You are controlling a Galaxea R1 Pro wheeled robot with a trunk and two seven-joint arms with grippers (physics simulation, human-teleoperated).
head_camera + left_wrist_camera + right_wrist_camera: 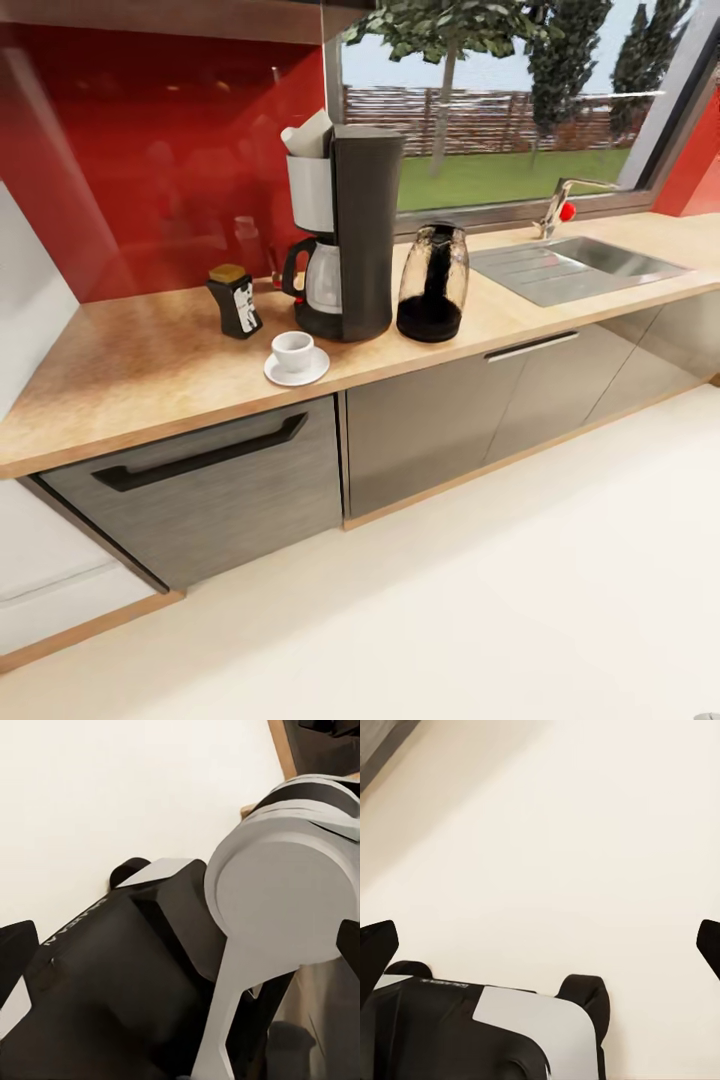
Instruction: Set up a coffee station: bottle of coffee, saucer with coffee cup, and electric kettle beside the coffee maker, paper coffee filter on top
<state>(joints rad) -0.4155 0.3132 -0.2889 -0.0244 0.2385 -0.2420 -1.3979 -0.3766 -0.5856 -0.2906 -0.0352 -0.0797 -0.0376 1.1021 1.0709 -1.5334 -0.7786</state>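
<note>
Your coffee maker (345, 235) stands upright on the bench (140, 370) against the red wall, a glass carafe (322, 277) in its base and a white paper filter (307, 135) poking out of its top. Just in front of it the white cup (292, 351) sits on its saucer (297, 372), near the bench's front edge; what's in the cup you can't tell. The coffee bottle (235, 300) stands on one side of the maker, the dark-bottomed glass kettle (433, 283) close on the other. Farther along, the sink (580, 265) and tap (560, 207) are in full view.

Left fingers (180, 949): black tips wide apart at the frame's sides, with your own grey arm link and dark base between them. Right fingers (540, 945): wide too, bare pale floor (555, 832) between and beyond them.
</note>
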